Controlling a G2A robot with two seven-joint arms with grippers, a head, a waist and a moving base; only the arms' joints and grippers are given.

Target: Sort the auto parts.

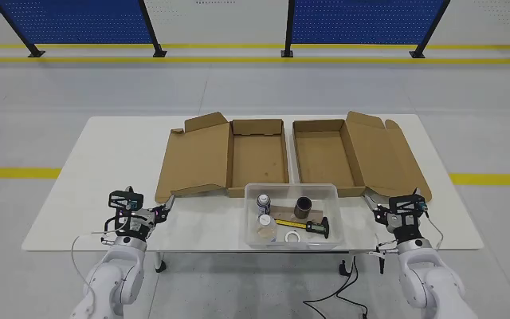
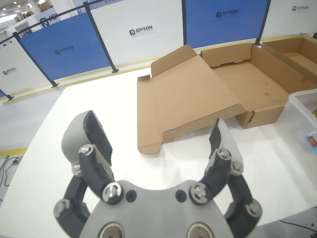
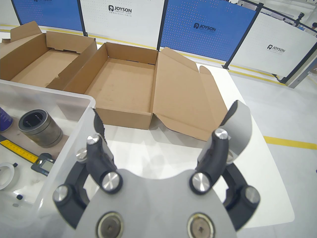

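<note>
Step in hand: the very start, I'd say. Both cartons sit bare and every part is in the clear bin (image 1: 291, 188).
Clear bin: at the middle of the desk's (image 1: 96, 159) near edge, just in front of the two cartons.
Parts in it: a steel bushing (image 3: 40, 127) standing upright, a digital caliper (image 3: 43, 164) lying flat beside it, a white ring (image 3: 7, 175) on the floor of the bin, and two small bottles (image 1: 264, 203) toward the bin's left end.
Left carton (image 1: 256, 159): open, behind the bin, with its lid flopped out toward the desk's left edge.
Right carton (image 1: 323, 159): open, a narrow gap away from the left one, with its lid spread toward the right edge.
Left claw (image 2: 153, 120): released and holding nothing, raised over the near edge, with the left carton's lid just ahead of it.
Right claw (image 3: 166, 111): also spread wide and empty, just beside the bin's right wall.
Next move: as I judge it, one arm has to rise over the bin wall and drop onto a single part. The bushing looks the easiest to pinch, while the caliper lies flat and the ring is thin. Which carton takes which part I cannot tell.
</note>
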